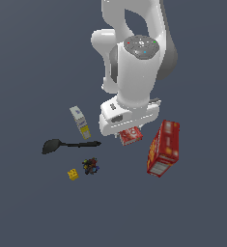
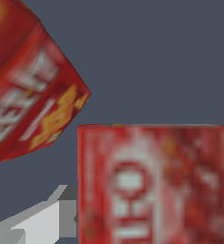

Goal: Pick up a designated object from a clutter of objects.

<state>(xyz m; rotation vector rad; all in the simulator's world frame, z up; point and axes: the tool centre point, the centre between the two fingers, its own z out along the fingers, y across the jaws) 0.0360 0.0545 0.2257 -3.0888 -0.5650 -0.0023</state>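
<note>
Gripper [image 1: 128, 131] sits right over the small red box [image 1: 131, 136] (finger state: cannot tell, hand body hides them), box just beside the tall red carton [image 1: 163, 148], so an off-centre close could slip or nudge the carton.

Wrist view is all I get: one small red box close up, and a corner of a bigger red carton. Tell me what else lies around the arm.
Observer: In the exterior view a black spoon lies on the floor, off toward that view's left of the small red box.
Operator: Keep going. List the smaller bits.
Observer: A yellow block and a dark multicoloured lump sit near the spoon, apart from each other.
Operator: Report anything upright.
Observer: Only the tall red carton stands tall, tilted; a white-and-yellow narrow box lies flat.
</note>
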